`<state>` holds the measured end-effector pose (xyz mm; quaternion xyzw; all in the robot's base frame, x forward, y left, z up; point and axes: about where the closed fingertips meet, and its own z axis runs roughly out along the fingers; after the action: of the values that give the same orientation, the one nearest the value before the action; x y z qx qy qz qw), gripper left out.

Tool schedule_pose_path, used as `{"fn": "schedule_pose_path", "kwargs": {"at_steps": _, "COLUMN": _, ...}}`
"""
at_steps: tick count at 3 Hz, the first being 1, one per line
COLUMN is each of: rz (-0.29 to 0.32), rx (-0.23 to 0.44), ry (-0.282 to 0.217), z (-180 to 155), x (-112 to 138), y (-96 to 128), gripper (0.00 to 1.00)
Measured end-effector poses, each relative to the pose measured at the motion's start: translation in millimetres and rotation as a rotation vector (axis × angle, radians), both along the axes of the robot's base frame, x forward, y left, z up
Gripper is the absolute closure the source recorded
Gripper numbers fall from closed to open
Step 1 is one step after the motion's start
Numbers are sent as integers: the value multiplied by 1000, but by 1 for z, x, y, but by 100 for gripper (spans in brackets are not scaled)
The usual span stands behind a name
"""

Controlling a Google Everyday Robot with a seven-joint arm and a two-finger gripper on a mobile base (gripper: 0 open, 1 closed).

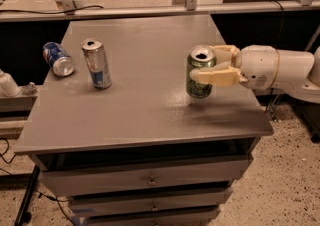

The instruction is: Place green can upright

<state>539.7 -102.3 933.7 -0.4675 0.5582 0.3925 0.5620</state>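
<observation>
The green can (200,84) stands upright at the right side of the grey table (140,110), silver top facing up. Its base is at or just above the table surface, with its shadow directly beneath. My gripper (203,63) reaches in from the right on a white arm (280,70) and is shut on the can. One tan finger (216,76) crosses the can's front, and the other (225,50) lies behind its rim.
A taller slim silver-blue can (97,63) stands upright at the left. A blue, red and white can (58,58) lies on its side near the left edge. The table's right edge is close to the green can. Drawers (150,180) sit below, and a rail (150,10) runs behind.
</observation>
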Motion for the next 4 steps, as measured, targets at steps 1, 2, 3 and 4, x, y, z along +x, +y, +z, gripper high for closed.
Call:
{"fn": "schedule_pose_path", "kwargs": {"at_steps": 1, "rz": 13, "rx": -5, "ry": 7, "z": -11, "x": -1, "y": -6, "gripper": 82}}
{"fn": "schedule_pose_path", "kwargs": {"at_steps": 2, "rz": 11, "rx": -10, "ry": 34, "z": -23, "x": -3, "y": -10, "gripper": 60}}
{"fn": "schedule_pose_path", "kwargs": {"at_steps": 3, "rz": 9, "rx": -16, "ry": 52, "z": -31, "x": -4, "y": -12, "gripper": 36}}
{"fn": "schedule_pose_path", "kwargs": {"at_steps": 4, "rz": 8, "rx": -23, "ry": 62, "z": -35, "x": -4, "y": -14, "gripper": 13}}
